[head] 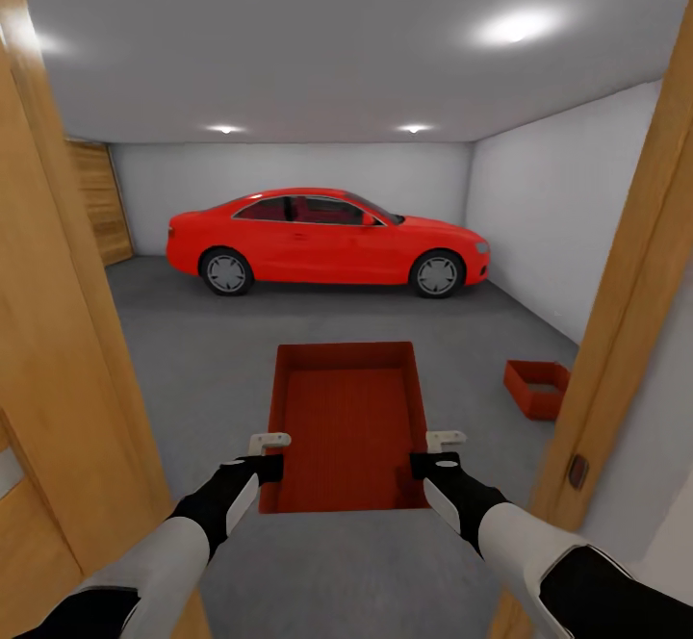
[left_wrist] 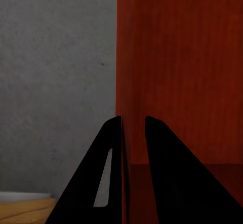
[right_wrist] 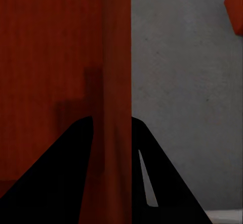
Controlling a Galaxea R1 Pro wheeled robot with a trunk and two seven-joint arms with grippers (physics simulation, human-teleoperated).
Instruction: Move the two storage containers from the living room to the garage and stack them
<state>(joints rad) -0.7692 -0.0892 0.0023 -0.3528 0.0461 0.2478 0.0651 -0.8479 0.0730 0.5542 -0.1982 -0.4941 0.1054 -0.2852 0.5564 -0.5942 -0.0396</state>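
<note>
A: Where is the held container (head: 351, 422) located?
B: Between the left gripper (head: 268, 456) and right gripper (head: 435, 453), above the floor (head: 202, 350).
A: The second container (head: 537, 387)?
B: On the floor, right; the car (head: 327, 240) is parked behind.

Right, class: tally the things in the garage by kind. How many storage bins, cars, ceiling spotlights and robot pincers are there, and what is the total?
Orange-red open-top storage bins: 2, one held, one on the grey concrete floor
Red car: 1
Ceiling spotlights: 4
Robot pincers: 2, left pincer, right pincer
Total: 9
</note>
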